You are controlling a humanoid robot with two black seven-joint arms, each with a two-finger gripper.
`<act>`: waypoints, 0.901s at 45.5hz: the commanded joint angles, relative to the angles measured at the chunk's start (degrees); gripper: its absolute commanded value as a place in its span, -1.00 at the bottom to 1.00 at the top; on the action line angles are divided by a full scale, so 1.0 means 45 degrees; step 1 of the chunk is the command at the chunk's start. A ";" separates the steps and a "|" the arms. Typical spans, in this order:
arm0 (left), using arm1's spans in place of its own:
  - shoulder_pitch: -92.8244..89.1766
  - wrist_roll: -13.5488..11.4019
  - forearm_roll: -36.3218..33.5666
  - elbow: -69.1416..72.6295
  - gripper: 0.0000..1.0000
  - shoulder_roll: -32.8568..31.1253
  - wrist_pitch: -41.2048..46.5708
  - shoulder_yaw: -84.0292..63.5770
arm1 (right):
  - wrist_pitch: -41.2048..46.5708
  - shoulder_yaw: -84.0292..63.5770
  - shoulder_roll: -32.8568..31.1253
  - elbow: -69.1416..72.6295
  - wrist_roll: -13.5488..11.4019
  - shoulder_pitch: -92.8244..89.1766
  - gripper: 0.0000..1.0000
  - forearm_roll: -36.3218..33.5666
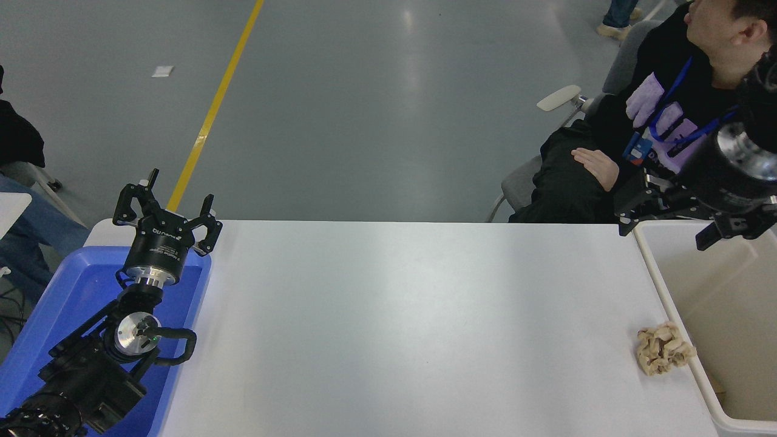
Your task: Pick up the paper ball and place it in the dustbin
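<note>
The paper ball, a crumpled tan wad, lies on the white table near its right edge, touching the rim of the dustbin. The dustbin is a large cream-white bin standing against the table's right side. My right gripper hangs open over the bin's far left corner, well beyond the paper ball, with nothing between its fingers. The left gripper is parked open at the far left.
A shallow blue tray sits under the left arm at the table's left end. A person sits on a chair just past the far right corner, one hand resting on a lap.
</note>
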State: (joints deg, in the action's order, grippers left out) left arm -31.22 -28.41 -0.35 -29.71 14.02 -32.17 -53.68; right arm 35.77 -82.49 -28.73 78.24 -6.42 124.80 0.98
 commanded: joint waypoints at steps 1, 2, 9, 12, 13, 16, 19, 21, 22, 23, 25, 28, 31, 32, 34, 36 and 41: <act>0.0004 0.0004 0.0000 0.0001 0.96 -0.0009 -0.0001 -0.0023 | -0.2086 0.0010 -0.1212 -0.1096 0.0001 -0.2340 1.00 0.0114; 0.0004 -0.0015 0.0019 0.0001 0.96 0.0010 -0.0001 -0.0023 | -0.2301 0.0166 -0.1232 -0.1330 0.0001 -0.2769 1.00 0.0133; 0.0004 -0.0015 0.0019 0.0001 0.96 -0.0009 -0.0001 -0.0023 | -0.3318 0.1922 -0.1310 -0.2834 0.0001 -0.6109 1.00 0.0230; 0.0004 -0.0015 0.0000 0.0001 0.96 -0.0009 -0.0001 -0.0023 | -0.3514 0.2821 -0.1291 -0.3595 0.0001 -0.7534 1.00 0.0542; 0.0004 -0.0015 0.0019 0.0001 0.96 0.0010 -0.0001 -0.0023 | -0.3592 0.3094 -0.1291 -0.3888 0.0001 -0.8003 1.00 0.0679; 0.0004 -0.0015 0.0019 0.0001 0.96 -0.0009 -0.0001 -0.0023 | -0.3923 0.3993 -0.1194 -0.4767 0.0001 -0.9487 1.00 0.0914; 0.0004 -0.0015 0.0019 0.0001 0.96 -0.0009 -0.0001 -0.0043 | -0.4333 0.4677 -0.1115 -0.5509 0.0001 -1.0602 1.00 0.0934; 0.0004 -0.0015 0.0019 0.0001 0.96 -0.0009 -0.0001 -0.0043 | -0.4626 0.4971 -0.1018 -0.5978 0.0001 -1.1208 1.00 0.0934; 0.0004 -0.0015 0.0019 0.0001 0.96 -0.0009 -0.0001 -0.0043 | -0.4744 0.5050 -0.0959 -0.6174 0.0001 -1.1462 1.00 0.0934; 0.0004 -0.0015 0.0000 0.0001 0.96 -0.0009 -0.0001 -0.0043 | -0.4861 0.5128 -0.0862 -0.6350 0.0001 -1.1735 1.00 0.0934; 0.0004 -0.0015 0.0000 0.0001 0.96 -0.0009 -0.0001 -0.0043 | -0.5037 0.5206 -0.0686 -0.6624 0.0001 -1.2166 1.00 0.0934; 0.0004 -0.0015 0.0019 0.0001 0.96 -0.0009 -0.0001 -0.0043 | -0.5213 0.5265 -0.0529 -0.6800 0.0001 -1.2499 1.00 0.0934; 0.0004 -0.0015 0.0019 0.0001 0.96 -0.0009 -0.0001 -0.0043 | -0.5214 0.5285 -0.0470 -0.6840 0.0001 -1.2617 1.00 0.0934; 0.0004 -0.0015 0.0019 0.0001 0.96 -0.0009 -0.0001 -0.0043 | -0.5214 0.5285 -0.0451 -0.6859 0.0001 -1.2675 1.00 0.0915; 0.0004 -0.0015 0.0019 0.0001 0.96 -0.0009 -0.0001 -0.0043 | -0.5252 0.5304 -0.0431 -0.6879 0.0001 -1.2753 1.00 0.0895; 0.0004 -0.0015 0.0019 0.0001 0.96 -0.0009 -0.0001 -0.0043 | -0.5272 0.5460 -0.0392 -0.6899 0.0001 -1.2871 1.00 0.0856; 0.0004 -0.0015 0.0019 0.0001 0.96 -0.0009 -0.0001 -0.0043 | -0.5272 0.6046 -0.0353 -0.6899 -0.0019 -1.3202 1.00 0.0797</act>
State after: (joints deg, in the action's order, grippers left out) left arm -31.20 -28.48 -0.30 -29.71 13.98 -32.17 -53.87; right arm 13.46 -59.56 -31.23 49.45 -6.41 70.96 4.82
